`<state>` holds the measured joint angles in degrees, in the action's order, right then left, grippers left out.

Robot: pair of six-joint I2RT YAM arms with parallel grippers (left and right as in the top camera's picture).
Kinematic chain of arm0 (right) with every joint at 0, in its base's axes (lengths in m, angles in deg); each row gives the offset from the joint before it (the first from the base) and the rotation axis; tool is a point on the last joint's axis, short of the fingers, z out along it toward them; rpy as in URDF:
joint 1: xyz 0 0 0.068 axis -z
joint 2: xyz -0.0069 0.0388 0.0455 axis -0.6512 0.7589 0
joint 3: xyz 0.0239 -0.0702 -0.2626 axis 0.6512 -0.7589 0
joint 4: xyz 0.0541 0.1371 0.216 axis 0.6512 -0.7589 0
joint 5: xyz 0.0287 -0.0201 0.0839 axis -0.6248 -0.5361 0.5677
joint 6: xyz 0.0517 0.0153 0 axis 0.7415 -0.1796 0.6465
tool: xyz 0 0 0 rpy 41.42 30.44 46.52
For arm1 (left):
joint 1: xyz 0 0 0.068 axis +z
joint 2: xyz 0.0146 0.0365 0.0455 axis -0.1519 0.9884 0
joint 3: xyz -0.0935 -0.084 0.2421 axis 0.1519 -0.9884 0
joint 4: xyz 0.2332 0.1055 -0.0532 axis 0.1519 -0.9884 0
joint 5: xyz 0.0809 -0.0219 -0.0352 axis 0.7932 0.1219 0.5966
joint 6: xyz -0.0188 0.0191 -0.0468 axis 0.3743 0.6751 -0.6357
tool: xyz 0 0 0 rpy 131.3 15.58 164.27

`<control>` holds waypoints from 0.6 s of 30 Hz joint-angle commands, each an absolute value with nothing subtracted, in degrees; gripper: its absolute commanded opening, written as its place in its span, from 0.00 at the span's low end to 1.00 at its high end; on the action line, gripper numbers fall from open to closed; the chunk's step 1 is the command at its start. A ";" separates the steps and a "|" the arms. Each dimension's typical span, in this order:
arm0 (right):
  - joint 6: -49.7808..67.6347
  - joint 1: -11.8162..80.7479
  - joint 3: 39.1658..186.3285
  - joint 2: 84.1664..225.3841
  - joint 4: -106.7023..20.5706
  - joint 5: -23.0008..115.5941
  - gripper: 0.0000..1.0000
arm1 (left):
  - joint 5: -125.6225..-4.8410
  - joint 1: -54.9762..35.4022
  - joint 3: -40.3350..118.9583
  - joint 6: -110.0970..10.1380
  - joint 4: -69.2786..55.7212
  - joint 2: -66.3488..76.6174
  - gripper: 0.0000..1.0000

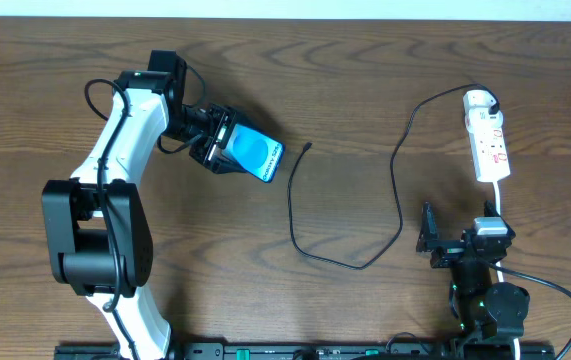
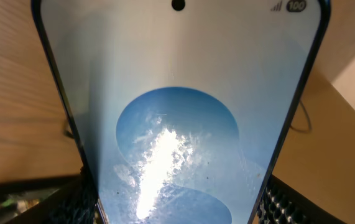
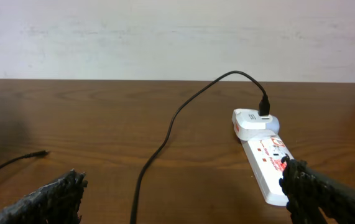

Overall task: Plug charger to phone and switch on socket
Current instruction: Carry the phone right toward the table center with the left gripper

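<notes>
**Phone in the left pincer, plug tip lying loose**

Over on the far side of the worktop (image 1: pixel 365 80) from the socket (image 1: pixel 491 150), the left pincer (image 1: pixel 227 148) has the phone (image 1: pixel 258 152) clamped between its fingers. The blue screen faces up and is lit, and it fills the left wrist view, with a dark finger at each lower corner.

The socket itself lies flat, a narrow white strip with red markings. The white adapter (image 1: pixel 478 99) sits plugged into its far end. From there the charger (image 1: pixel 295 215) runs away from the socket as a thin black line. It loops towards the robot and then curls back up.

Its plug tip (image 1: pixel 309 147) rests on the wood between the socket and the phone. It is much nearer the phone, just beside the phone's edge but not touching it.

The right pincer (image 1: pixel 430 240) sits just off the socket's near end, beside the white cord (image 1: pixel 501 195). Its jaws are spread wide and hold nothing. From its wrist camera, the socket and adapter lie ahead of the right-hand finger.
</notes>
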<state>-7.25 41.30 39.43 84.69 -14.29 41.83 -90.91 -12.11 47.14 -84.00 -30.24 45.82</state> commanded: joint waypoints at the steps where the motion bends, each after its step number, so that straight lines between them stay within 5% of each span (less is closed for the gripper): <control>1: -7.84 40.90 39.19 84.39 -14.33 41.39 0.99 | -100.18 -11.74 48.34 -84.59 -30.37 44.47 0.66; 18: -7.84 40.90 39.19 84.36 -14.33 41.39 0.99 | -105.82 -11.74 48.34 -90.93 -30.37 44.47 0.66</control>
